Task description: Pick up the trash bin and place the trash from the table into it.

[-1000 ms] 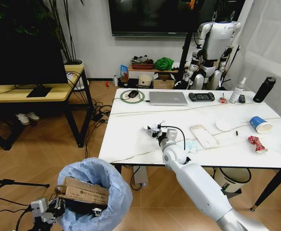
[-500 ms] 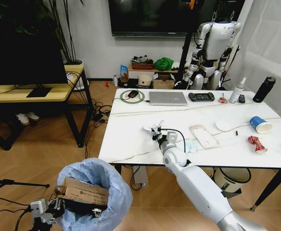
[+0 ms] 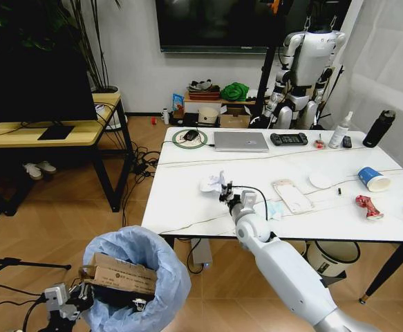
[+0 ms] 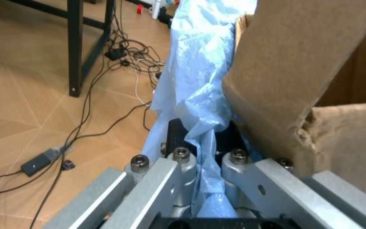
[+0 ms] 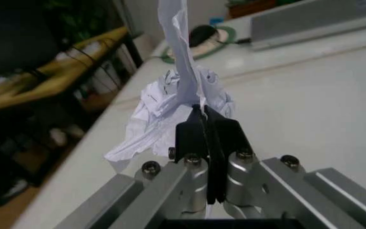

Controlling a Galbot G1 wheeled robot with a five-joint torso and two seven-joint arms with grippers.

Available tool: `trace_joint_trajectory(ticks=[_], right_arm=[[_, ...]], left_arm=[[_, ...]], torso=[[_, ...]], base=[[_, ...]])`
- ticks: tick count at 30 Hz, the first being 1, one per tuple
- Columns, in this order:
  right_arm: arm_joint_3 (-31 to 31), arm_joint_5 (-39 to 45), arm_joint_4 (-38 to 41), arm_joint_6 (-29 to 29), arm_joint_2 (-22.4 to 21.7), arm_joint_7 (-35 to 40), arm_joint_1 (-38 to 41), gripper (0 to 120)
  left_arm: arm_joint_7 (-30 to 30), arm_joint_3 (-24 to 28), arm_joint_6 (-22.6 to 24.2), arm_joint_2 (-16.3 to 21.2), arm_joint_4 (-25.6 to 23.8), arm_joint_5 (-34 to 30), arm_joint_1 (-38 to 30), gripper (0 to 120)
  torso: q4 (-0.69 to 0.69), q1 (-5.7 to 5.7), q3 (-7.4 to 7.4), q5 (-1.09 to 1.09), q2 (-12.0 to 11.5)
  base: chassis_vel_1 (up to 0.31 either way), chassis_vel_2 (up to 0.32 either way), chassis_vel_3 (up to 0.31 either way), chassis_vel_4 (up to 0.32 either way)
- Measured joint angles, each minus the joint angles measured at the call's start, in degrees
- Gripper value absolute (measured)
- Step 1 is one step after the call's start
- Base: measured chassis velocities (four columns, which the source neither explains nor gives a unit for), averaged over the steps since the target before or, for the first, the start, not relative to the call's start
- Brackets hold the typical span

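While the left gripper (image 3: pixel 73 302) pinches the bag rim of the trash bin (image 3: pixel 135 280) at seven o'clock, keeping it ready, the right gripper (image 3: pixel 224 191) has its jaws closed on crumpled paper (image 3: pixel 213 182), raised just above the table (image 3: pixel 187 200) at center for carrying over.

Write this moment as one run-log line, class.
right gripper: shut on crumpled white paper, above white marble-look table | left gripper: shut on blue-bag-lined round trash bin | torn brown cardboard box: in bin
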Motion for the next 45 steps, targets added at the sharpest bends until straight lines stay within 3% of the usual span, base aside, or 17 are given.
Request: trace_joint_trajectory(ticks=[4,9,12,15,22,30,36,39,42,45], right_arm=[[-1.56,4.47,8.26,1.93,-2.43,-4.66,-1.93,0],[-8.69,8.19,22.86,4.83,-8.26,-10.59,-5.8,0],[-10.92,8.4,25.43,5.14,-9.78,-11.38,-6.15,0],[-17.01,8.31,30.89,6.48,-13.87,-12.88,-6.41,0],[-25.73,3.15,32.49,9.1,-17.09,-14.15,-6.65,0],[-28.75,-5.78,27.46,11.33,-17.16,-14.49,-9.55,0],[-26.31,-7.93,27.26,12.01,-17.48,-15.12,-11.21,25],[-25.54,-7.7,27.66,11.95,-17.44,-15.11,-11.27,30],[-23.55,-6.56,29.39,11.71,-17.6,-15.1,-11.24,46],[-22.56,-5.94,30.22,11.62,-17.67,-15.06,-11.26,53]], left_arm=[[-0.02,-0.01,0.04,0.07,0.09,-0.03,-0.03,0],[-0.18,0.23,0.21,-0.21,0.08,0.06,0.02,0],[-0.27,0.32,0.3,-0.23,0.03,0.09,0.1,0],[-0.52,0.39,0.5,-0.22,-0.42,0.2,0.34,0],[-1.17,0.94,0.8,-0.53,-0.76,0.45,0.44,0],[-2.46,1.4,1.17,-0.84,-0.94,0.54,0.2,0],[-3.09,0.71,1.44,-0.25,-1.42,-0.3,0.24,0],[-3.1,0.69,1.44,-0.12,-1.41,-0.4,0.24,0],[-3.2,0.97,1.49,0.19,-0.95,-0.43,0.0,0],[-3.31,1.08,1.51,0.29,-0.72,-0.42,-0.15,0]], torso=[[0.0,0.0,0.0,0.0,0.0],[-0.01,-0.01,-0.01,-0.01,0.0],[0.0,-0.01,-0.01,0.0,0.0],[0.0,-0.01,-0.01,-0.01,0.01],[0.0,-0.01,-0.01,-0.01,0.01],[0.0,-0.01,0.0,0.0,0.0],[0.0,-0.01,0.0,0.0,0.0],[0.0,-0.01,0.0,-0.01,0.0],[0.0,0.0,0.0,-0.01,0.0],[0.0,0.0,0.0,-0.01,0.0]], base=[[0.0,0.0,0.0,0.0],[0.0,0.0,0.0,0.0],[0.0,0.0,0.0,0.0],[0.0,0.0,0.0,0.0],[0.0,0.0,0.0,0.0],[0.0,0.0,0.0,0.0],[0.0,0.0,0.0,0.0],[0.0,0.0,0.0,0.0],[0.0,0.0,0.0,0.0],[0.0,0.0,0.0,0.0]])
